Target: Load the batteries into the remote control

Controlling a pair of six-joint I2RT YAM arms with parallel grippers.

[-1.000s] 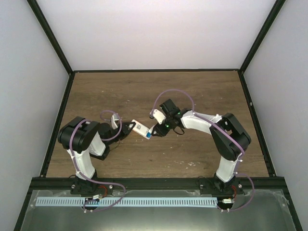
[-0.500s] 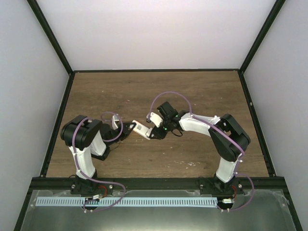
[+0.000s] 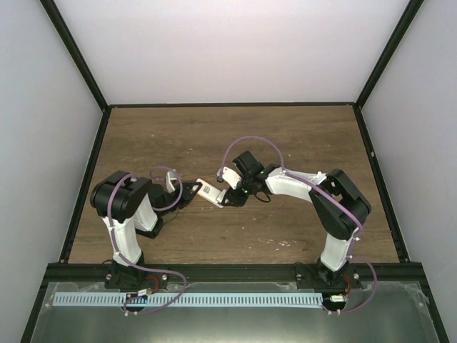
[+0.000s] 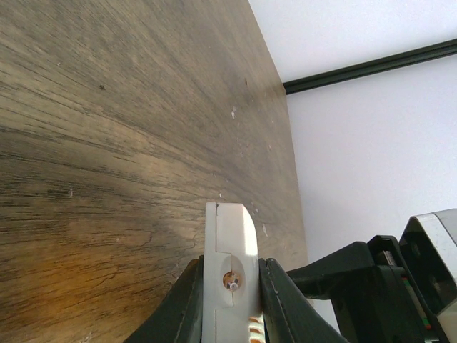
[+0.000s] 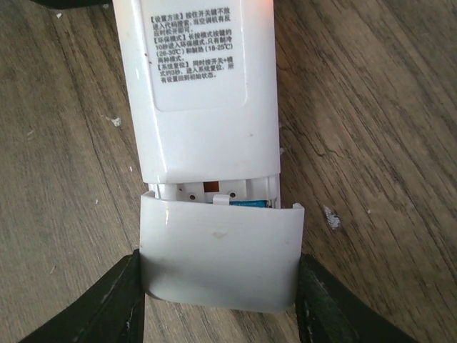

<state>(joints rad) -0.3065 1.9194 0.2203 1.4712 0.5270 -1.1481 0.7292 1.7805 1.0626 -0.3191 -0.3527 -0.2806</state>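
Mid-table, between the two arms, a small flat white rectangular remote control (image 3: 208, 191) lies label side up over the brown wooden tabletop (image 3: 235, 136). The left gripper (image 4: 230, 275) pinches one end by its edges. The right gripper (image 5: 218, 286) clamps the white plastic battery cover (image 5: 218, 261) at the other end, and a sliver of bright blue battery (image 5: 250, 204) shows in the gap.

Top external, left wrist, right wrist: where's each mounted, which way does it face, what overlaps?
Top external: above and behind the bases, looking down on the table; both arms whole, left gripper and right gripper meeting at the remote control.
Left wrist: looks along its fingers across the table toward the wall; they clamp the remote's end, seen edge-on.
Right wrist: looks down on the remote's back; its fingers flank the battery cover, a blue battery showing in the gap.
Shared: all three show the remote.
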